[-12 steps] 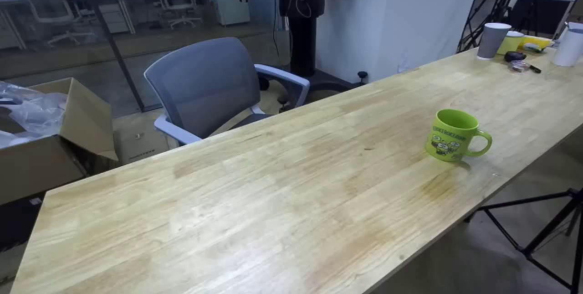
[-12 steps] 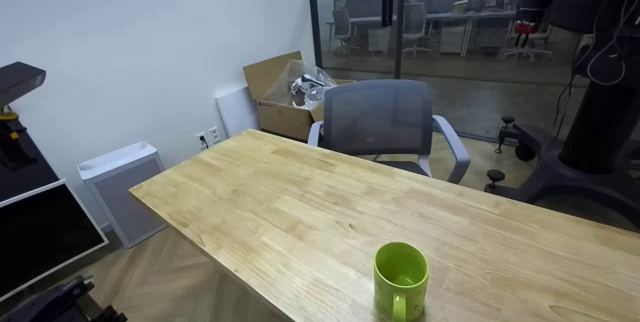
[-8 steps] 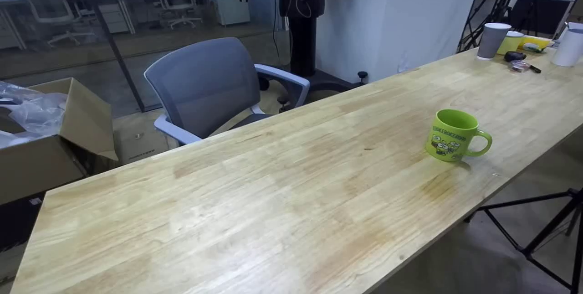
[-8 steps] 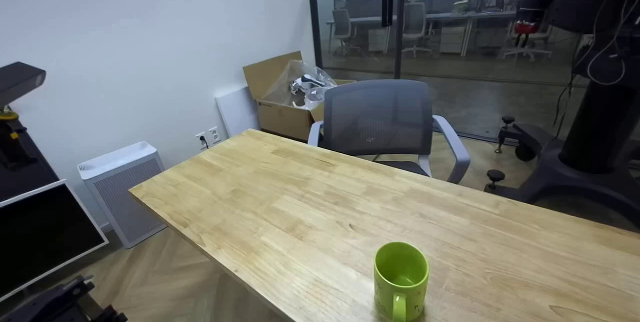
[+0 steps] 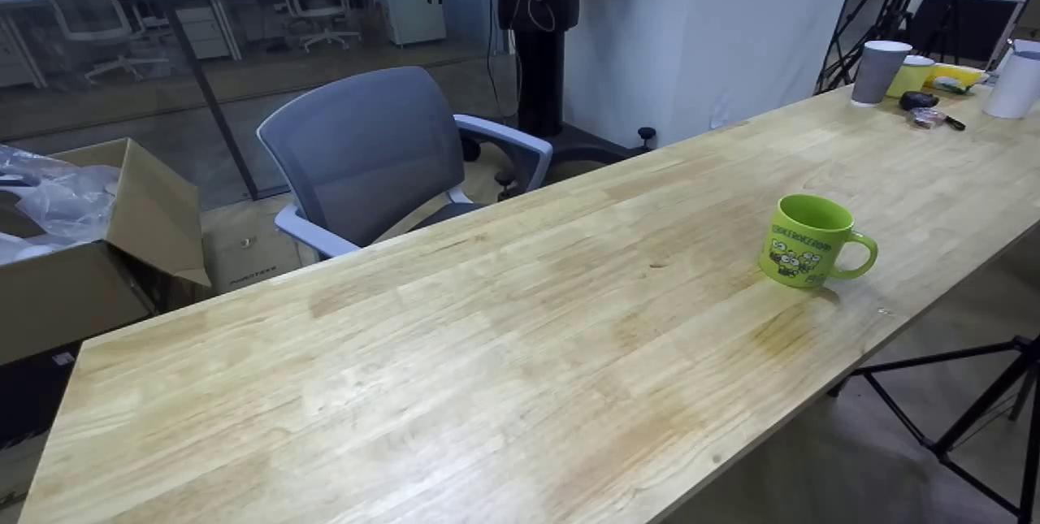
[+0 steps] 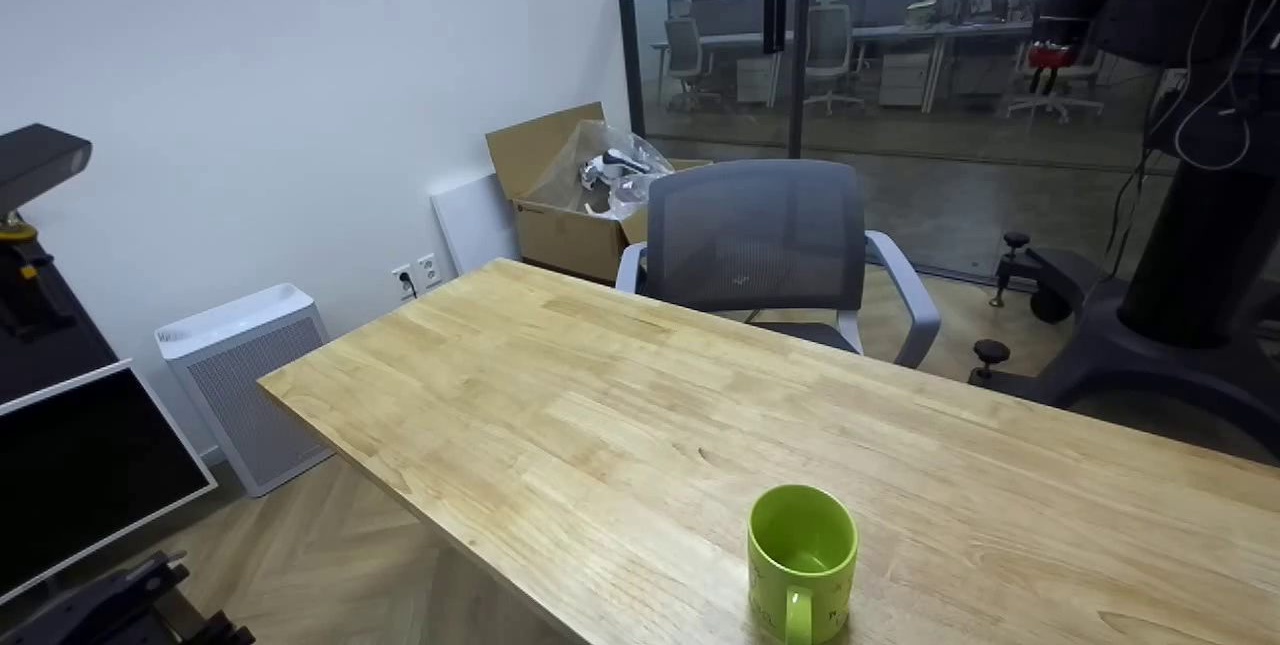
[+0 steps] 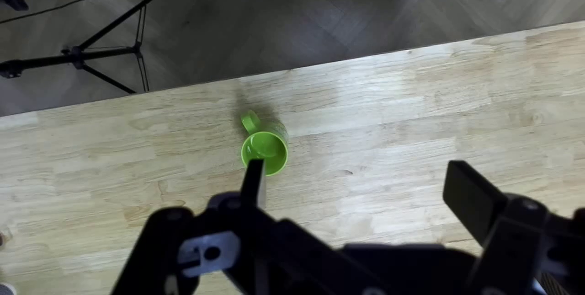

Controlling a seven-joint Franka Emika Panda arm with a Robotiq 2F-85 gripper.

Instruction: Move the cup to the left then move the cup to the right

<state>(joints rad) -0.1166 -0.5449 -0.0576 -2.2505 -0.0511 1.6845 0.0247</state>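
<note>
The cup is a lime-green mug, upright on the wooden table (image 5: pixel 487 361) in both exterior views (image 5: pixel 800 252) (image 6: pixel 768 580). Dark cartoon print shows on its side, and its loop handle points toward the nearby long table edge. From above, the wrist view has the cup (image 7: pixel 274 142) left of centre, handle to the upper left. My gripper (image 7: pixel 356 164) stands wide open over the table, nothing between its fingers. Its left fingertip (image 7: pixel 254 177) overlaps the cup's rim in that view; the cup is farther below. The exterior views do not clearly show the gripper.
At the table's far end stand a grey cup (image 5: pixel 879 73), a yellow-green cup (image 5: pixel 910 79), a yellow bowl (image 5: pixel 959 75) and a white container (image 5: pixel 1014 89). An office chair (image 6: pixel 755 235) is against the long side. A tripod (image 7: pixel 77 55) stands beyond the edge near the cup.
</note>
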